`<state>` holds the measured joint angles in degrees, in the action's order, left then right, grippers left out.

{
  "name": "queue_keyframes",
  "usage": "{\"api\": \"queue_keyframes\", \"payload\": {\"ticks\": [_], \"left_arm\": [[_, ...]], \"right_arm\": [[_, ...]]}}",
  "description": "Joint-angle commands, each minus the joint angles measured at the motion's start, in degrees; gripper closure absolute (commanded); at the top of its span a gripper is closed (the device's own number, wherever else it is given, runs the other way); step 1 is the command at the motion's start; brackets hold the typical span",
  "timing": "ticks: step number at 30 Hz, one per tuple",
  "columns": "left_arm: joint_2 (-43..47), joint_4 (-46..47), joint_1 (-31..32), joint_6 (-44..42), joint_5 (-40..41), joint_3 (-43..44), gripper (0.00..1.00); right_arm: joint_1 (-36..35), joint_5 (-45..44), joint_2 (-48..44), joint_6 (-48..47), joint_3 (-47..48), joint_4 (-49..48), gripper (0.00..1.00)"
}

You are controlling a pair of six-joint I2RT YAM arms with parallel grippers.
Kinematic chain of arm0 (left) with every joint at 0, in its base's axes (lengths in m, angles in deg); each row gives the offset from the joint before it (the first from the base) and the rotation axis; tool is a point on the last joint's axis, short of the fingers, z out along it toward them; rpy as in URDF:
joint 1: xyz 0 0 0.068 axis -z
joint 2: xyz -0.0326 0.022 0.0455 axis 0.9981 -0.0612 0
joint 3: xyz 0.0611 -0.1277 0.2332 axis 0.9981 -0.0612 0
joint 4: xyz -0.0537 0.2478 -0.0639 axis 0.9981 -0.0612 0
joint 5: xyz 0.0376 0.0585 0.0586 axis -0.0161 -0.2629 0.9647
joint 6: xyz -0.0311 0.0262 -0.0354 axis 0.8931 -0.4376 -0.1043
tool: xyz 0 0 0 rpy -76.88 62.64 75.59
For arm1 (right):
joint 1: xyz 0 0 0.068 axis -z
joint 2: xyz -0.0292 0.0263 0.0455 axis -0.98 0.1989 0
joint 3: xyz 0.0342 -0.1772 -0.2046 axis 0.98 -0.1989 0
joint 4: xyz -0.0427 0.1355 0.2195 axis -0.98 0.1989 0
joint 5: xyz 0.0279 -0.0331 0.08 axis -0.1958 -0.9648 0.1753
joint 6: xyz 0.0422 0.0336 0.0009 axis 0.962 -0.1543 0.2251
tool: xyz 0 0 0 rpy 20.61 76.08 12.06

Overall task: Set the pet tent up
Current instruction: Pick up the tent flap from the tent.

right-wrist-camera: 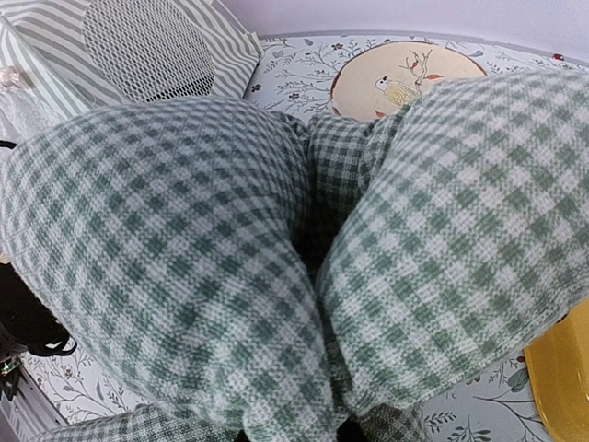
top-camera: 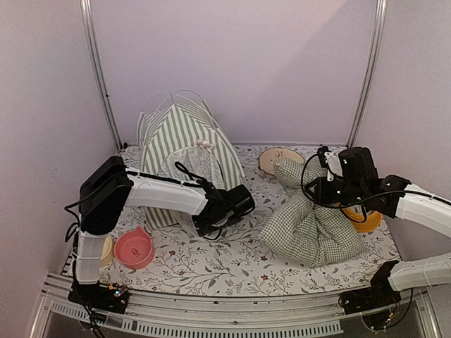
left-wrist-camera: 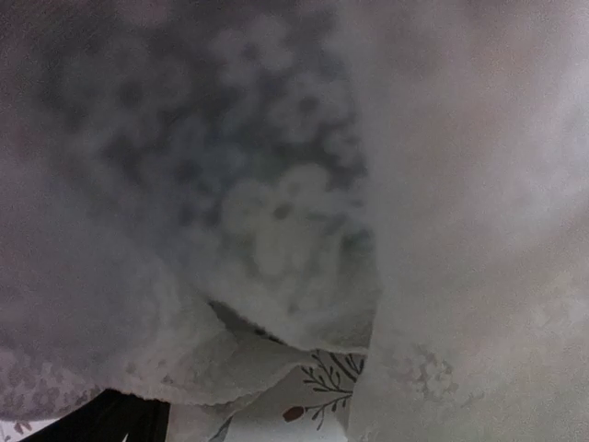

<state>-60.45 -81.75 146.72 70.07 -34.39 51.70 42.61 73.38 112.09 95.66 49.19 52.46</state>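
I had the green-and-white striped fabric pet tent (top-camera: 184, 137) standing at about 10 o'clock on the flower-printed surface (top-camera: 211, 264), its thin white poles arched over the top. My left end effector (top-camera: 215, 220) was at the tent's 5 o'clock corner, buried in the white lace curtain (left-wrist-camera: 276, 230). The left wrist view showed mostly lace pressed against the lens, so I could not tell whether that end effector was open or closed.

My right end effector (top-camera: 320, 196) was closed at 3 o'clock. The green-and-white gingham fabric cushion (top-camera: 310, 225) gathered to a waist right under it, so I judged it was pinching a fold there, though the fingers were hidden.

My main worry was the lace. If it had caught on a finger or on the cable loop by the wrist, pulling the left arm back could drag the light tent over or spring a pole. With the lens mostly covered, I would not have seen a snag.

On the right, the cushion's loose lobes hung near the yellow bowl (top-camera: 366, 220) and the round wooden plate with a bird picture (top-camera: 278, 158). A swing toward the tent could sweep either one. The bunched cushion also looked bulky for the doorway and might have shoved the tent backward.
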Motion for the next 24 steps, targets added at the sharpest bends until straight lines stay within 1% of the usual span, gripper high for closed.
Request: {"api": "queue_keyframes", "payload": {"ticks": [1,3,5,6,7,8,10,12,13,17,21,22,24], "left_arm": [[0.4,2.3,-0.1,-1.7,1.6,-2.2,0.17],[1.1,6.3,-0.7,-5.3,2.3,-3.5,0.36],[2.1,8.4,-1.4,-8.1,3.2,-4.4,0.58],[2.8,9.2,-1.7,-9.7,3.3,-5.0,0.72],[3.6,10.3,-1.9,-11.6,3.1,-5.5,0.90],[4.5,11.1,-2.0,-13.2,3.1,-5.9,1.00],[7.3,13.1,-1.6,-18.3,2.6,-6.1,1.00],[9.1,13.0,-0.3,-22.0,2.3,-4.8,1.00],[12.6,12.4,0.3,-23.6,1.5,-3.7,1.00],[19.9,14.3,2.1,-32.2,-4.0,0.6,1.00],[24.9,16.5,2.1,-40.1,-10.3,4.4,1.00],[25.7,16.4,1.9,-41.2,-12.3,6.0,1.00],[26.7,16.4,1.4,-43.8,-15.2,8.1,1.00]], "right_arm": [[0.3,-0.2,-1.5,1.0,-1.1,-1.4,1.00],[0.3,0.6,-1.6,1.1,-1.2,-1.6,1.00],[0.3,1.6,-1.8,1.2,-1.5,-2.1,1.00],[0.3,2.1,-1.7,1.1,-1.7,-2.2,1.00],[0.3,2.6,-1.7,0.7,-1.9,-2.3,1.00],[0.3,3.3,-1.5,0.5,-2.0,-2.4,1.00],[0.2,5.4,-1.1,-0.2,-2.4,-3.0,1.00],[0.2,8.4,-0.8,-1.2,-3.0,-4.2,1.00],[-0.1,9.9,-0.7,-1.9,-3.6,-5.2,1.00],[-3.7,15.0,-1.0,-4.5,-5.9,-10.8,1.00],[-5.5,25.7,-0.1,-5.2,-8.7,-22.5,1.00],[-6.1,27.8,0.6,-5.3,-8.9,-26.2,1.00],[-8.3,30.8,3.4,-6.1,-7.9,-30.2,1.00]]}}
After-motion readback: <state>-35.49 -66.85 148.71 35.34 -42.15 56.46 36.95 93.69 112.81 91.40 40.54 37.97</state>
